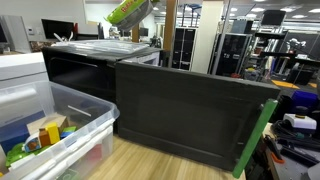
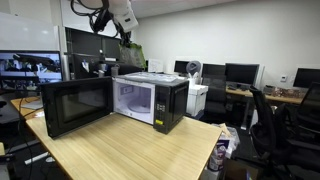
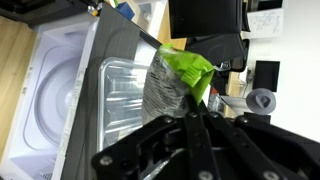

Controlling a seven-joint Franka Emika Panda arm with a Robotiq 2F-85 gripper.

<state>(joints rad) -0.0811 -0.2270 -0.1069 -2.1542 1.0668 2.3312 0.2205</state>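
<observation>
Fingers point(image 3: 184, 138) clamped on green bag point(image 3: 182, 74), above microwave point(image 3: 118, 48).

Microwave point(image 2: 150, 100) door open (on wooden table point(image 2: 120, 150)); clear bin point(image 1: 78, 118) alongside; monitors point(image 2: 240, 73) behind.

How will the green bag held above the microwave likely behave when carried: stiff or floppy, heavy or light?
Probably floppy: the green bag looks creased and crumpled where the gripper pinches it. Likely light, since that single pinch holds it up. Its shiny film may be slippery.
</observation>
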